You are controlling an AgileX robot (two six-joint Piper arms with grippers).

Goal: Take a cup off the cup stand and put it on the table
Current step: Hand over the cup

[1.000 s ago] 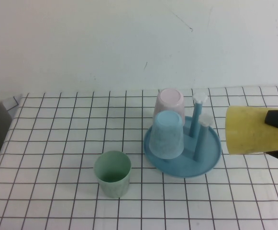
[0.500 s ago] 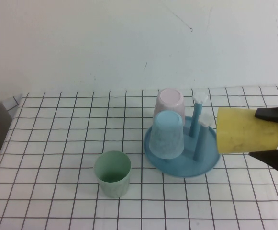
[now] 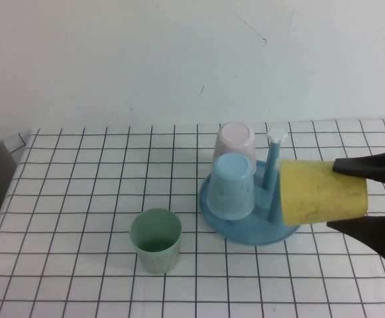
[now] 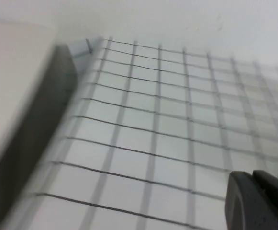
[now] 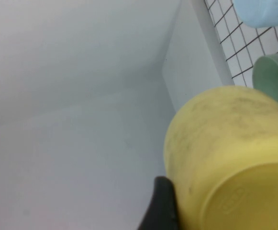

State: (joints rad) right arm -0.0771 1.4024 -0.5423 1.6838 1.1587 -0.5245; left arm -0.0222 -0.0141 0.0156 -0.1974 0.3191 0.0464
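Since a second ago my right gripper [image 3: 351, 200] has carried the yellow cup [image 3: 321, 192] leftward, from clear of the stand [image 3: 226, 222] to a spot in front of the stand's right edge as the high view shows it. The cup lies on its side in the air, off its peg, pinched between my spread fingers, one on its upper side and one below. So the lifting part looks done; what remains is to turn the cup upright and set it down on the worktop [image 3: 79, 199].

On the stand a blue cup [image 3: 231, 186] and a pink cup [image 3: 235, 142] sit upside down, and two bare pegs stand beside them, the nearer one partly hidden behind the yellow cup. I cannot tell whether the cup touches that peg. A green cup [image 3: 156, 240] stands mouth up on the cloth, well left of the stand. The stand, its pegs and the green cup are what I judge I must steer around on the way down.

My left gripper [image 4: 258, 201] is pressed shut, holding nothing, starting to move, low over the left part of the worktop.
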